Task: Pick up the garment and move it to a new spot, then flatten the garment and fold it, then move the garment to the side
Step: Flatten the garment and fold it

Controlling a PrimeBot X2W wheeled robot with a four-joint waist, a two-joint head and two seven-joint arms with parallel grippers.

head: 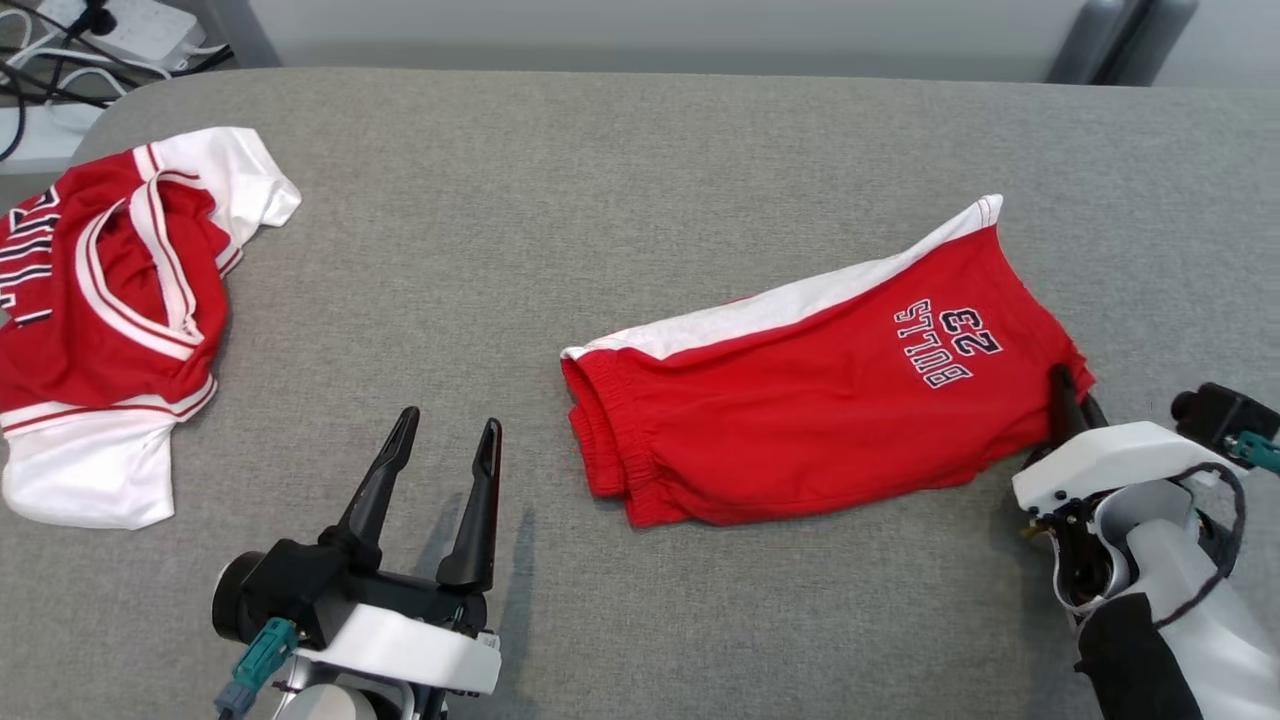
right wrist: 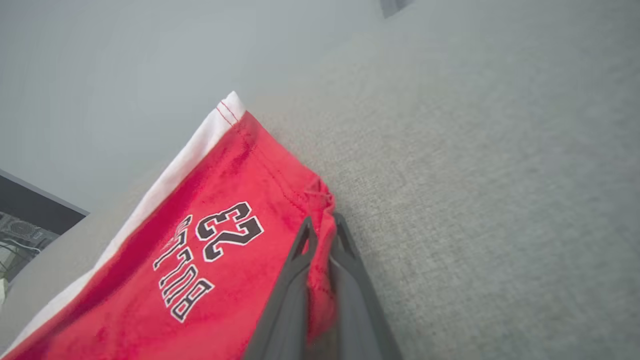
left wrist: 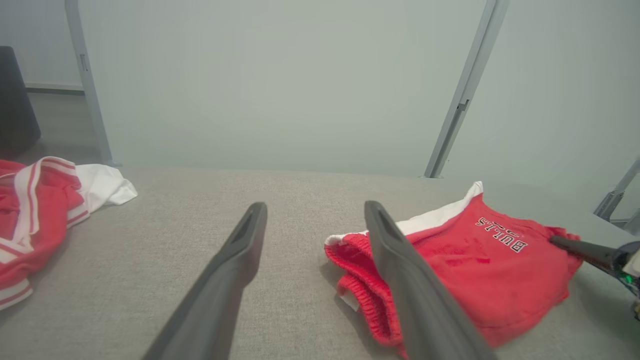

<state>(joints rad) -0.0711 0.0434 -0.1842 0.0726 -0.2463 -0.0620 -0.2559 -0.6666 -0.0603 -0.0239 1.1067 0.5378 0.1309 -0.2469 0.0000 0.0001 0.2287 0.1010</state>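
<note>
The garment [head: 800, 400] is a pair of red shorts with a white side stripe and "BULLS 23" print, folded and lying right of centre on the grey table. My right gripper [head: 1062, 385] is shut on the hem edge of the garment [right wrist: 225, 260] at its right end; in the right wrist view the red cloth is pinched between the two dark fingers [right wrist: 295, 280]. My left gripper [head: 445, 440] stands open over bare table left of the waistband, nothing between its fingers. In the left wrist view the waistband of the garment [left wrist: 450, 270] lies just right of my left gripper [left wrist: 315, 212].
A crumpled red and white jersey [head: 110, 310] lies at the table's far left [left wrist: 35, 220]. Cables and a power strip [head: 120, 30] sit off the table's back left corner. The grey table [head: 600, 180] runs bare across the middle and back.
</note>
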